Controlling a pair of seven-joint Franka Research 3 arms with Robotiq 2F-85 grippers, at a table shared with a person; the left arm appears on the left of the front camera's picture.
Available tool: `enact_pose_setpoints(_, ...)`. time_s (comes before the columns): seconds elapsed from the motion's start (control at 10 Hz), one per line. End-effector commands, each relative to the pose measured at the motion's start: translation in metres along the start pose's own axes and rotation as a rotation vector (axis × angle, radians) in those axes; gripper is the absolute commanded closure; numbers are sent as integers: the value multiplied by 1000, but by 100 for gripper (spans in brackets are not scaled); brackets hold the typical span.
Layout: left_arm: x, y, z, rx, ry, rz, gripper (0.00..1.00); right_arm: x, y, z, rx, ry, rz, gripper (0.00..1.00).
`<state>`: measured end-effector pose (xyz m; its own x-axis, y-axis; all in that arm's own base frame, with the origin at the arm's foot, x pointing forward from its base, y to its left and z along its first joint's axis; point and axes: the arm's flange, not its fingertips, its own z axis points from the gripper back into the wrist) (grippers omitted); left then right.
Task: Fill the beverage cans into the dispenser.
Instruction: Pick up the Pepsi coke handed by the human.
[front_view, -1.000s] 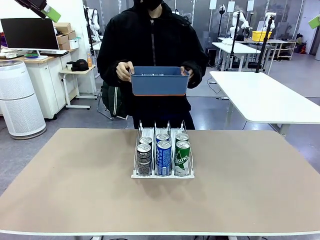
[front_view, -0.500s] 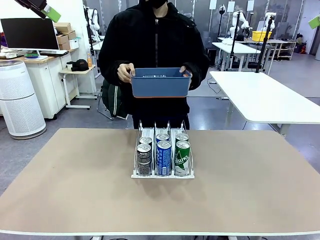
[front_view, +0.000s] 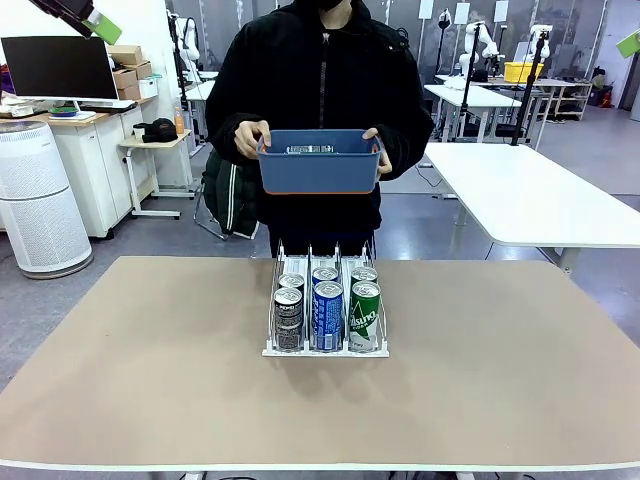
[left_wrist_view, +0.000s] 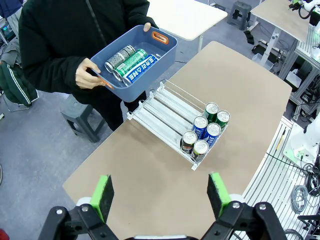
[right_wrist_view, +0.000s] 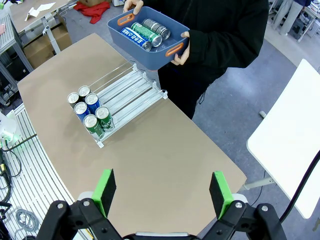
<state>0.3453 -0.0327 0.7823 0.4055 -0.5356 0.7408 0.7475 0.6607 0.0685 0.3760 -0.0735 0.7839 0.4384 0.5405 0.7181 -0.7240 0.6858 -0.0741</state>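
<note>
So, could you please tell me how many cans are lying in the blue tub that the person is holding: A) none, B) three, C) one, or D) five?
B: seen from the left wrist, three cans lie side by side in the blue tub: one black and silver, one green, one blue.

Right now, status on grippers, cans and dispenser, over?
Left gripper and right gripper open, empty, high above the table. Dispenser holds six cans upright at its near end. Person holds blue tub, three more cans lying inside, beyond the far edge.
</note>
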Motion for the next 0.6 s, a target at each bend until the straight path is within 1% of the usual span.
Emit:
enact_pose_setpoints(0.0, -1, -1, 0, 2, -4, 1, 0, 0, 1, -1, 8, -10, 2, 0)
enact_pose_setpoints(0.5, -1, -1, 0, 2, -4, 1, 0, 0, 1, -1, 8, -10, 2, 0)
